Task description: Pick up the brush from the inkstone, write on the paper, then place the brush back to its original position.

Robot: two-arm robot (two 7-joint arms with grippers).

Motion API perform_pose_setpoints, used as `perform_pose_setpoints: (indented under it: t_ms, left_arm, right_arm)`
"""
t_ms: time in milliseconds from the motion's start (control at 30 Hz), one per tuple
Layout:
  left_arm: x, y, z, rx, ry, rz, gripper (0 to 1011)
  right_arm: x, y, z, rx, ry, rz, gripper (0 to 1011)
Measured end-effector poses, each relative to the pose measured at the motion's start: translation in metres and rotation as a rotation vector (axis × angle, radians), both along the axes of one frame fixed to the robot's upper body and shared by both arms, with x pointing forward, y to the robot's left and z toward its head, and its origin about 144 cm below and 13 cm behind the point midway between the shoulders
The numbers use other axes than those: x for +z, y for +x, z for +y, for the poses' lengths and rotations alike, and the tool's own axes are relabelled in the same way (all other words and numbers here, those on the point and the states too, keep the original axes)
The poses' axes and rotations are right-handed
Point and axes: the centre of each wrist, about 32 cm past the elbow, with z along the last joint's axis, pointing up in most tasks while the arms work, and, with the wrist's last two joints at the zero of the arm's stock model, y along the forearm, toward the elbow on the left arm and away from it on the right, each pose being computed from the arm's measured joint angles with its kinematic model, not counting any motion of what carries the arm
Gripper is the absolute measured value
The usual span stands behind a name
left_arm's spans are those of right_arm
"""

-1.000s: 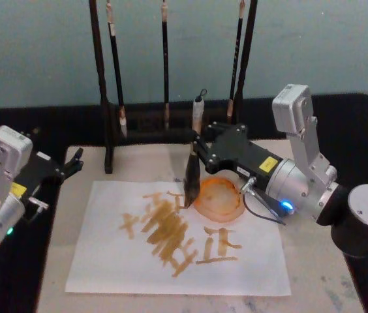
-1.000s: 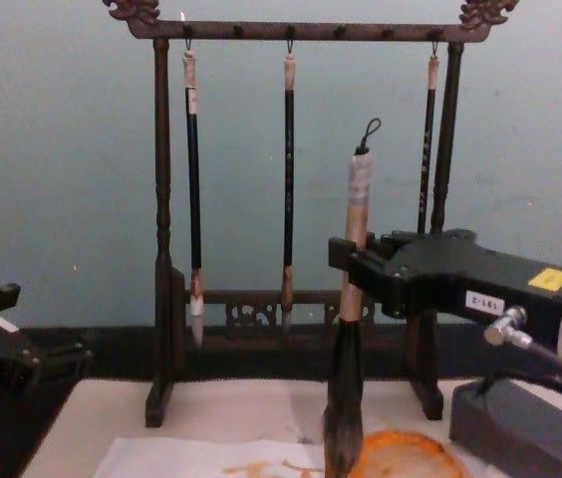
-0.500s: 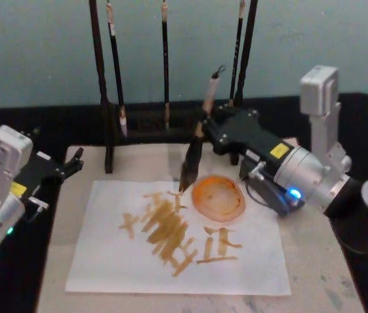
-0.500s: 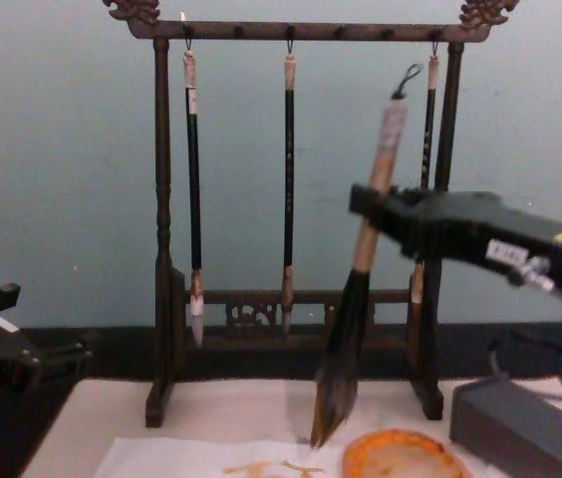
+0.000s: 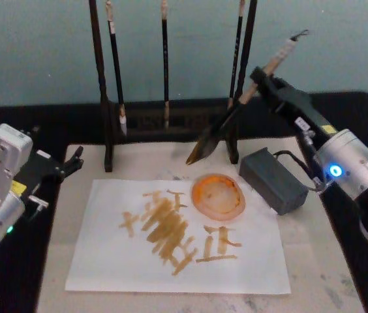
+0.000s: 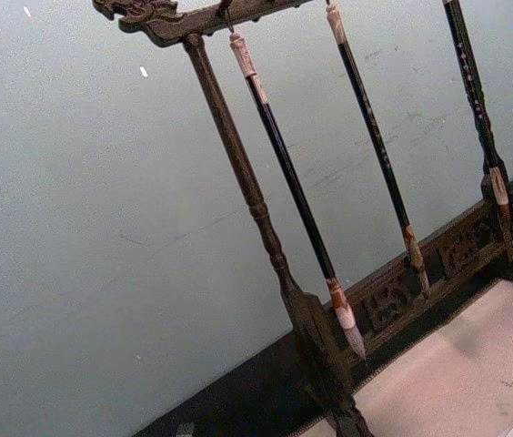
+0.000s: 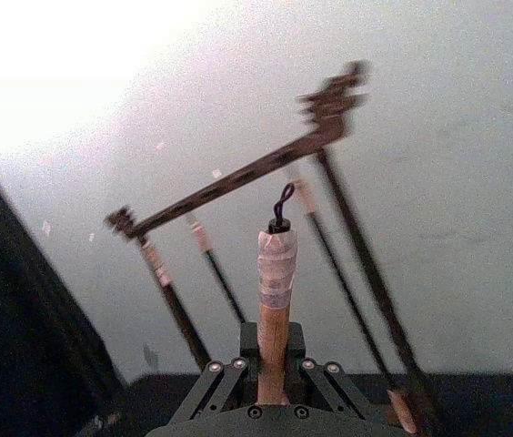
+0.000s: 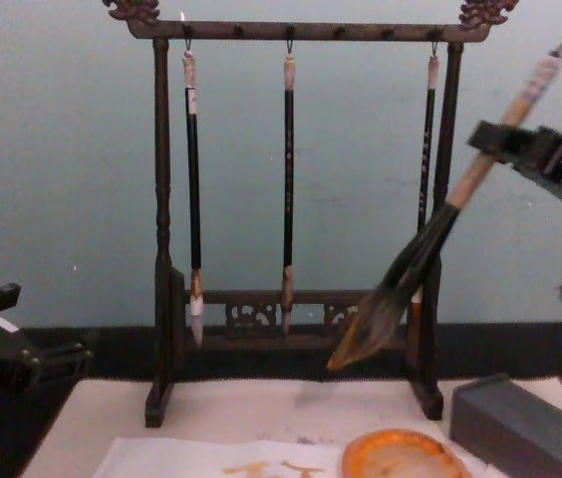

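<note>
— Checking the right gripper (image 5: 260, 81) first: where is it, and on what?
— Head view: 1 o'clock from the inkstone (image 5: 218, 195), up in the air. It is clamped on the brush (image 5: 226, 124), gripping the pale handle just above the dark section.
— Brush attitude?
— Tilted. The black loop end points high toward 2 o'clock, the bushy tip low toward 8 o'clock. The tip hangs at 11 o'clock from the inkstone, in front of the rack, left of its right post. Chest view: the tip is clear of the surface and touches nothing.
— Inkstone?
— Round and orange. It overlaps the far edge of the paper (image 5: 106, 261), toward the sheet's 1 o'clock corner.
— Paper itself?
— White sheet, flat on the beige mat (image 5: 138, 163), with yellow-orange strokes across its middle. The mat lies on a dark tabletop (image 5: 60, 124).
— Anything beside the inkstone?
— A grey block (image 5: 272, 179) at 3 o'clock, just beside it. Touching or not, I cannot tell.
— Background?
— A dark wooden rack (image 5: 109, 98) at 12 o'clock, with three thin black-handled brushes (image 5: 165, 65) hanging from its bar.
— Left gripper (image 5: 72, 161)?
— At 10 o'clock from the paper, by the mat's left edge, well apart from the brush. It is aimed toward the rack. It is open.
</note>
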Motion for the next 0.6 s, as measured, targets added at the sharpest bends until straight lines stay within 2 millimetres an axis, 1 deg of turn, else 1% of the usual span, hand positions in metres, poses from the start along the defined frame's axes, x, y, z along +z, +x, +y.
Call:
perform_pose_setpoints:
  t_ms: [233, 600]
  left_arm:
    - [0.000, 0.000, 0.000, 0.000, 0.000, 0.000, 1010]
    - [0.000, 0.000, 0.000, 0.000, 0.000, 0.000, 1010]
  right_arm:
    - [-0.005, -0.001, -0.014, -0.029, 0.158, 0.126, 173]
    - [-0.022, -0.001, -0.028, -0.042, 0.307, 0.291, 173]
